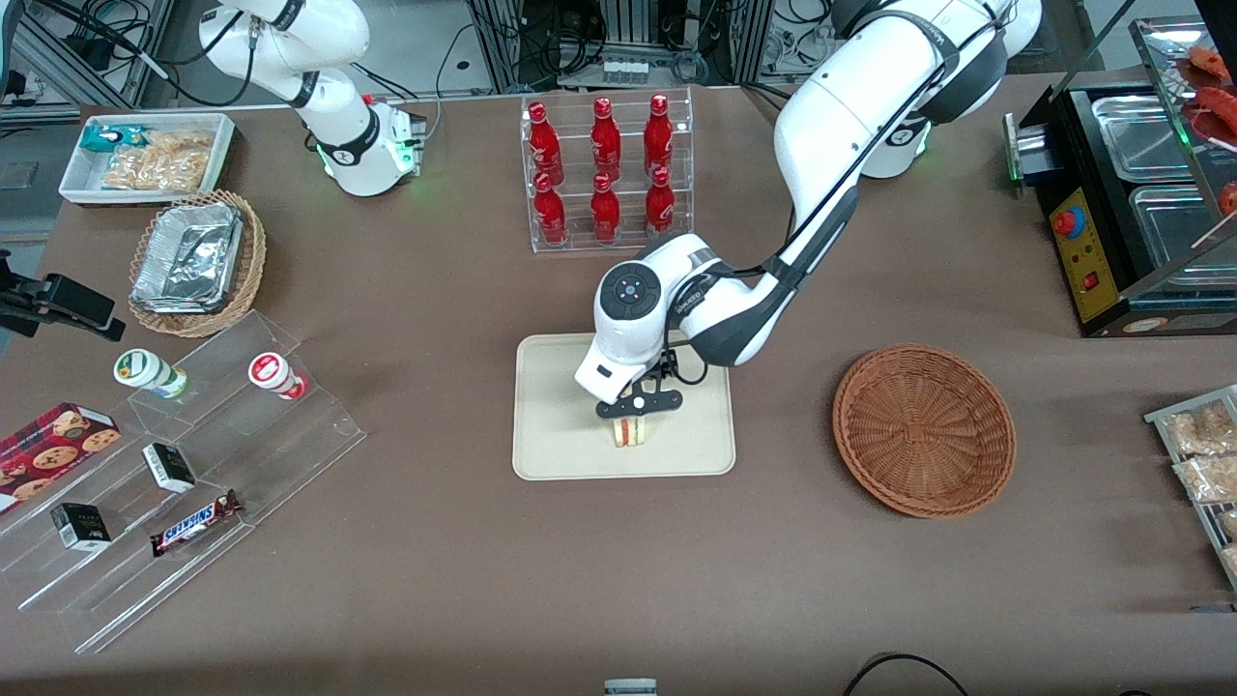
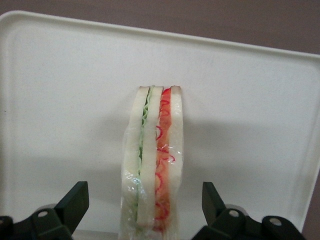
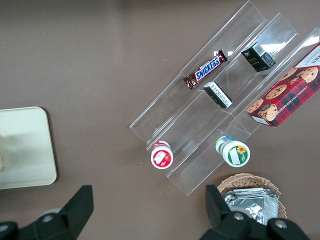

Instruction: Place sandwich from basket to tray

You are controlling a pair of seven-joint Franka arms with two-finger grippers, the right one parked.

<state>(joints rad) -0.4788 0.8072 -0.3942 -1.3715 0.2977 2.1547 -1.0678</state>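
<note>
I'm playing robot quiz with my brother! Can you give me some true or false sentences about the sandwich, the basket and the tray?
1. The sandwich stands on the tray. True.
2. The basket holds a sandwich. False: nothing lies in it.
3. The tool is open, its fingers apart from the sandwich. True.
4. The tool hovers over the basket. False: it is over the tray.
5. The bottles are red. True.

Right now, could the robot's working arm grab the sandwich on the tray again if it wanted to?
Probably yes. The tool hangs right over the sandwich on the tray, open, one finger on each side with a gap, and nothing is held between them.
</note>
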